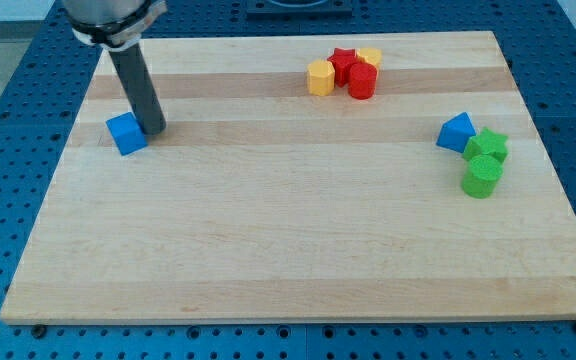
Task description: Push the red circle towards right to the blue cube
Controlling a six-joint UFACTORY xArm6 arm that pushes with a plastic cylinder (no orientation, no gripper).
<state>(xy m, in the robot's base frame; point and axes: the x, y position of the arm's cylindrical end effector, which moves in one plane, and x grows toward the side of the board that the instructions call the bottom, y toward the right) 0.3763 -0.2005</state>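
The wooden board point(298, 250) fills most of the view and lies on a blue perforated table point(8, 120). Taking the blue cube point(125, 133) near the board's left edge as the landmark, the dark rod point(136, 85) comes down from the view's top just to the cube's right, and my tip point(155, 131) rests on the board right beside the cube's right face, touching it or very nearly so; the rod is a plain end with nothing to open or close. Far to the right of the blue cube and a little higher in the view sits a tight cluster: the red circle point(361, 81) at its lower right, a red star point(344, 63) just above-left of it, a yellow hexagonal block point(320, 77) on the cluster's left and a second yellow block point(370, 56) behind. Farther right still, roughly level with the blue cube, a blue triangular block point(456, 132) touches a green star point(488, 147), with a green cylinder point(482, 176) just below.
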